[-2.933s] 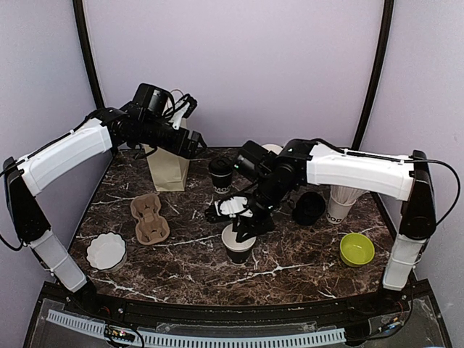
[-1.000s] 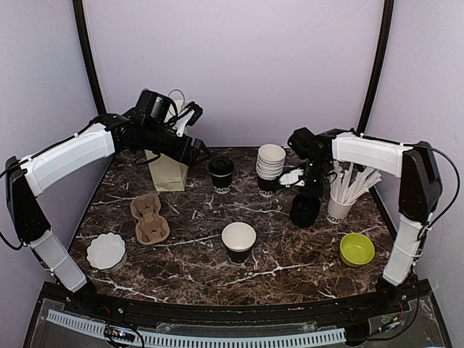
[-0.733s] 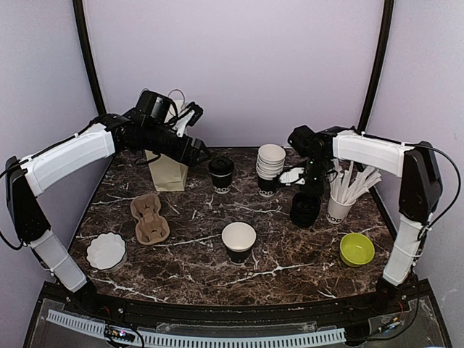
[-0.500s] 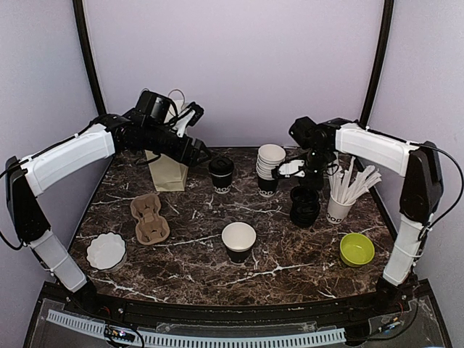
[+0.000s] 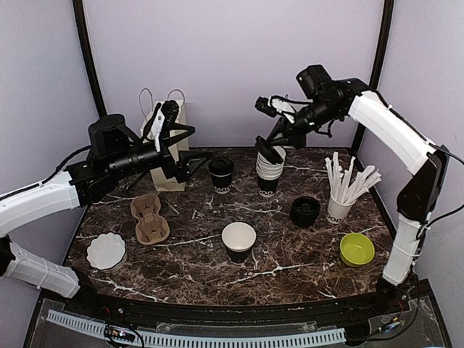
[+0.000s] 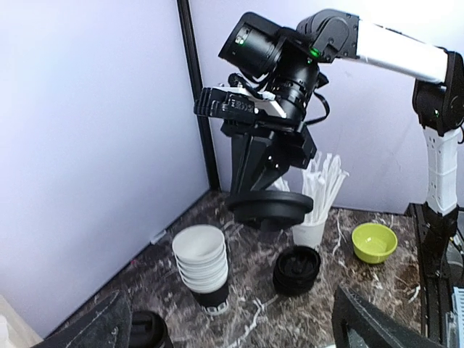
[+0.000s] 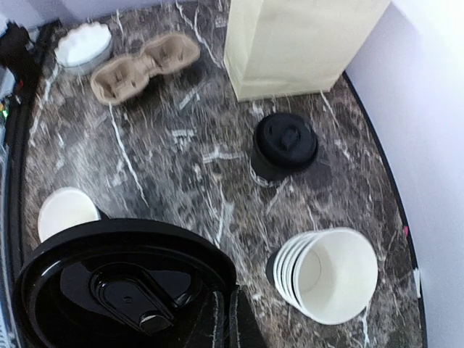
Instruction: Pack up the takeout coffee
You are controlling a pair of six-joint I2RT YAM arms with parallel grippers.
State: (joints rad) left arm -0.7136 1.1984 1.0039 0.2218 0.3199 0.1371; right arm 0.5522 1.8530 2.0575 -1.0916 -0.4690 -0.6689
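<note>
One takeout coffee cup (image 5: 221, 174) stands lidded at the back centre, seen also as the lidded cup (image 7: 284, 145). A second cup (image 5: 238, 241), without a lid, stands in the middle, the same open cup (image 7: 67, 212). My right gripper (image 5: 270, 151) hangs high above the stack of empty cups (image 5: 270, 170), shut on the rim of a black lid (image 7: 123, 283). That lid (image 6: 268, 206) is tilted in the air. My left gripper (image 5: 181, 145) is open and empty in front of the paper bag (image 5: 167, 159), its fingers (image 6: 370, 326) spread wide.
A pile of black lids (image 5: 305, 210) lies right of centre, next to a cup of white sticks (image 5: 341, 196) and a green bowl (image 5: 357, 249). A brown cup carrier (image 5: 149, 217) and a white fluted bowl (image 5: 106, 250) sit at the left.
My right gripper took a lid off the lid pile and rose up and left over the stacked cups. My left arm rose and its jaws spread wider.
</note>
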